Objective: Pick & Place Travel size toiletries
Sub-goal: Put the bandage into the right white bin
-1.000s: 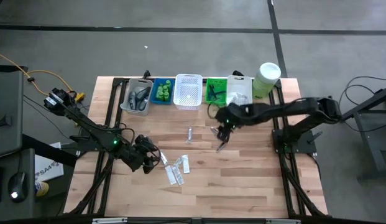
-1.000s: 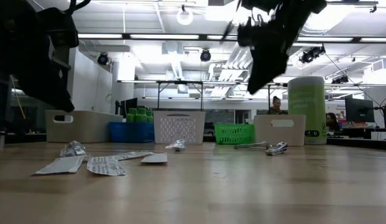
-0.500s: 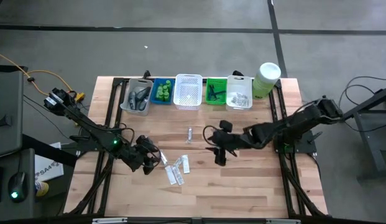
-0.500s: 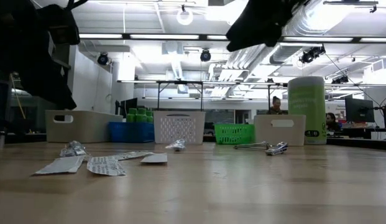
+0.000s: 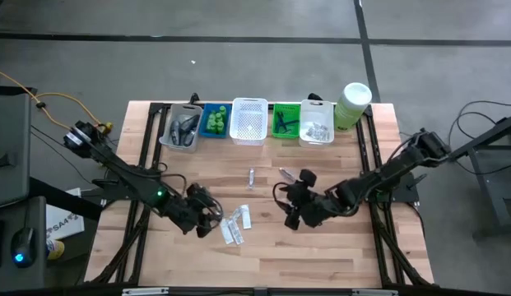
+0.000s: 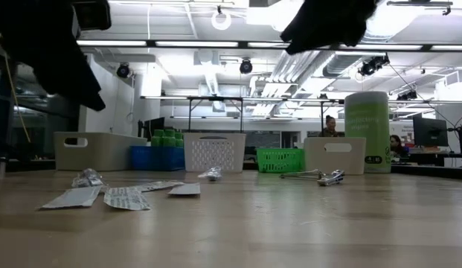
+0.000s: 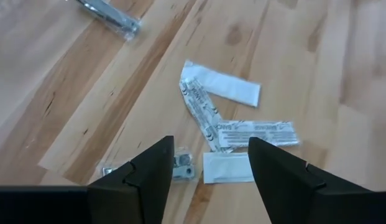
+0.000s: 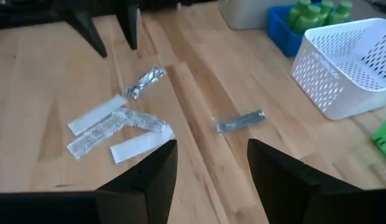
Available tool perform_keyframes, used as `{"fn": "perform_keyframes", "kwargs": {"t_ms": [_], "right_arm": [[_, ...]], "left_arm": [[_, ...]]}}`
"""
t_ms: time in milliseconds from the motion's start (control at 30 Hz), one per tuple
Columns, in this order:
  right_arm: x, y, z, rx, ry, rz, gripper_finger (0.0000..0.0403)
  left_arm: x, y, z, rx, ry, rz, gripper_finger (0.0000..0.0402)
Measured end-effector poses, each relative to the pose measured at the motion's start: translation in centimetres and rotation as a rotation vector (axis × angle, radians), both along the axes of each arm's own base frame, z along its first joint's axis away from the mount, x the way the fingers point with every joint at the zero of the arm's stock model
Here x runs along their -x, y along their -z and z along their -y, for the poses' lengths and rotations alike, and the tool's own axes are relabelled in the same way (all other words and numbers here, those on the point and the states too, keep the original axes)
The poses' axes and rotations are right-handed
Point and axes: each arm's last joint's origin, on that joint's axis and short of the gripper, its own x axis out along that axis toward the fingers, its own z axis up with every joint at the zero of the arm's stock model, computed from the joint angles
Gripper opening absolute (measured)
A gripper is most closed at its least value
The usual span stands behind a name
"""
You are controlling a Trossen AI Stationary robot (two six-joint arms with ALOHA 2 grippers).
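Several flat white sachets (image 5: pixel 235 224) lie loose on the wooden table near its middle, with a crinkled silvery packet (image 7: pixel 180 167) beside them. A small silvery tube (image 5: pixel 250 178) and a thin razor (image 5: pixel 285 174) lie farther back. My left gripper (image 5: pixel 209 217) hovers open just left of the sachets; in its wrist view its fingers (image 7: pixel 156 167) stand on either side of one sachet (image 7: pixel 227 168) without touching it. My right gripper (image 5: pixel 290 215) hangs open to the right of the sachets, above the table, with nothing between its fingers.
Along the far edge stands a row of baskets: a clear one (image 5: pixel 181 128), a blue one with green bottles (image 5: pixel 214 121), a white one (image 5: pixel 248 120), a green one (image 5: pixel 285 120) and another clear one (image 5: pixel 317 123). A pale-green canister (image 5: pixel 354 102) stands at the far right.
My right gripper has swung from beside the green basket toward the table's near edge and turned toward the sachets, staying above the table. My left gripper has risen a little and shifted slightly toward the sachets. The sachets, tube and razor have stayed where they were.
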Motion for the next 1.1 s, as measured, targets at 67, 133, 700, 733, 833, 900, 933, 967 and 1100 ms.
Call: {"fn": "perform_keyframes", "kwargs": {"t_ms": [67, 133, 700, 733, 833, 900, 933, 967, 1100], "right_arm": [[-0.2, 0.1, -0.3, -0.011, 0.006, 0.017, 0.0188], [-0.4, 0.3, -0.4, -0.014, 0.005, 0.018, 0.0188], [0.0, 0.5, -1.7, -0.022, -0.031, 0.023, 0.0188], [0.1, 0.5, -1.8, -0.017, -0.038, 0.021, 0.0188], [0.2, 0.5, -2.0, -0.015, -0.045, 0.021, 0.0188], [0.2, 0.5, -2.0, -0.014, -0.045, 0.02, 0.0188], [0.1, 0.7, -2.0, -0.013, -0.045, 0.018, 0.0188], [0.0, 0.8, -2.0, -0.009, -0.043, 0.016, 0.0188], [-0.1, 1.0, -2.1, -0.003, -0.042, 0.012, 0.0188]], "left_arm": [[-0.7, 0.1, 0.5, -0.033, 0.001, -0.049, 0.0196], [-1.5, 0.2, 1.1, -0.057, 0.01, -0.096, 0.019], [-4.1, 3.5, 3.8, -0.048, 0.139, -0.212, 0.0255], [-4.1, 3.5, 3.8, -0.033, 0.12, -0.211, 0.0258], [-4.1, 3.5, 3.7, 0.001, 0.067, -0.202, 0.0261], [-4.1, 3.6, 3.8, 0.011, 0.049, -0.202, 0.0261], [-4.2, 3.8, 3.8, 0.01, 0.045, -0.205, 0.0261], [-4.2, 4.0, 3.8, 0.004, 0.043, -0.21, 0.0261], [-4.4, 4.8, 4.0, -0.011, 0.044, -0.226, 0.0262]]}}
